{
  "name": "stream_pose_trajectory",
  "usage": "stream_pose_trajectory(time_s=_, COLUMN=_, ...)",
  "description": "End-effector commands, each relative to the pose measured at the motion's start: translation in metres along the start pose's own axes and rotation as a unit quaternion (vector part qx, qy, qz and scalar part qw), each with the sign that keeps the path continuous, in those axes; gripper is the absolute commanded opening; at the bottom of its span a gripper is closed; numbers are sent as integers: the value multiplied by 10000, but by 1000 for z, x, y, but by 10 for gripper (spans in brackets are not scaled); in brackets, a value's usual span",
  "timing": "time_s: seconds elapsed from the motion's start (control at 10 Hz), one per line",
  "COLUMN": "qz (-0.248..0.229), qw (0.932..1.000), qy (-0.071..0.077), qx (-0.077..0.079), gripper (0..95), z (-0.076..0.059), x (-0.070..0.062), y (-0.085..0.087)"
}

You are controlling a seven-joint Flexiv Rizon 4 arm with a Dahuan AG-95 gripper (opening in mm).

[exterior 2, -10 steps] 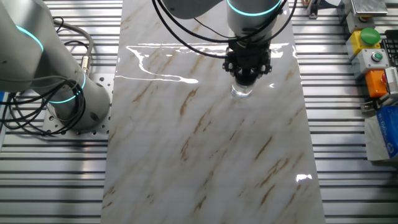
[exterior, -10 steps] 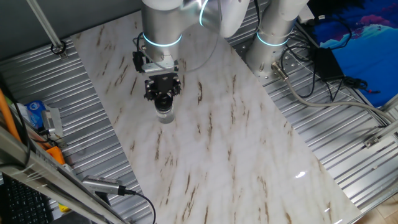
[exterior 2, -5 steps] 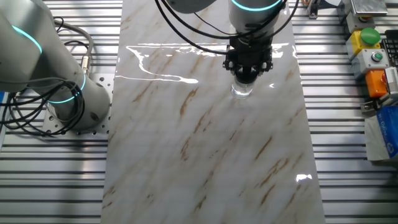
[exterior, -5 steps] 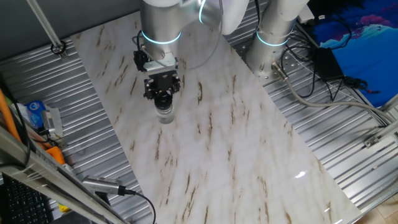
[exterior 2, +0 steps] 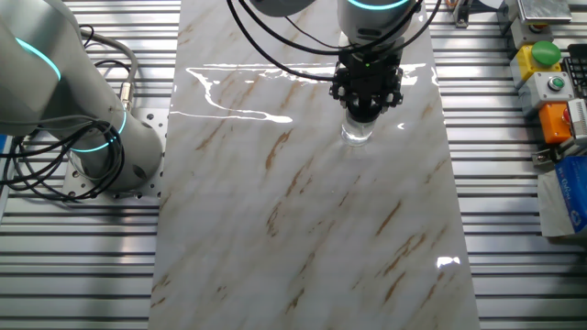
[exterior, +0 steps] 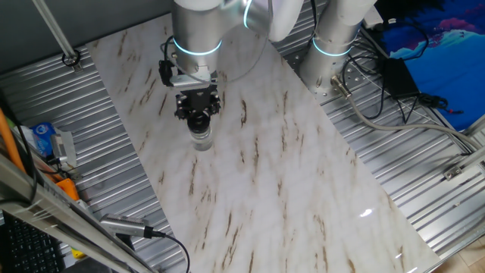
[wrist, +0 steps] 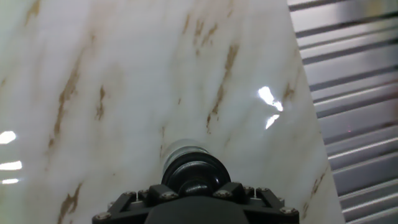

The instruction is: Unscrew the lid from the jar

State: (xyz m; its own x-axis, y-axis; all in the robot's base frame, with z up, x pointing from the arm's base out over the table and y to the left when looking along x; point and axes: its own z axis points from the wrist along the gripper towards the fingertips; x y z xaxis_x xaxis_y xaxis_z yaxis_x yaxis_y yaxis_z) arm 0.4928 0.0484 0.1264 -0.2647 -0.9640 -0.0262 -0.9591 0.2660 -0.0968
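Observation:
The small clear jar (exterior: 201, 139) stands upright on the marble table top (exterior: 288, 174), toward its far left part. It also shows in the other fixed view (exterior 2: 358, 136) and in the hand view (wrist: 184, 149). The black round lid (wrist: 196, 171) sits on top of the jar. My gripper (exterior: 198, 120) points straight down over the jar, with its black fingers closed around the lid; it shows too in the other fixed view (exterior 2: 365, 108) and in the hand view (wrist: 196, 188). In both fixed views the lid shows below the gripper.
A second arm's base (exterior 2: 110, 147) stands on the ribbed metal bench left of the table. A box with coloured buttons (exterior 2: 550, 73) is at the right. Cables (exterior: 394, 98) lie beside the far arm base (exterior: 333, 45).
The wrist has turned a little about its vertical axis with the fingers still on the lid. The jar stays in the same place.

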Motion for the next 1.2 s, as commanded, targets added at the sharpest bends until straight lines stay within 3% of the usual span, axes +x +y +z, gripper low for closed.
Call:
stream_pose_trajectory(time_s=0.1, qz=517, qw=9985, qy=153, qx=-105, gripper=0, z=-1, x=-1, y=0)
stream_pose_trajectory(time_s=0.6, qz=1099, qw=9917, qy=640, qx=-168, gripper=0, z=-2, x=-14, y=-3)
stream_pose_trajectory(time_s=0.8, qz=1410, qw=9851, qy=973, qx=-169, gripper=0, z=-1, x=-16, y=-3)
stream_pose_trajectory(time_s=1.2, qz=1963, qw=9729, qy=1165, qx=-370, gripper=0, z=-1, x=-17, y=-3)
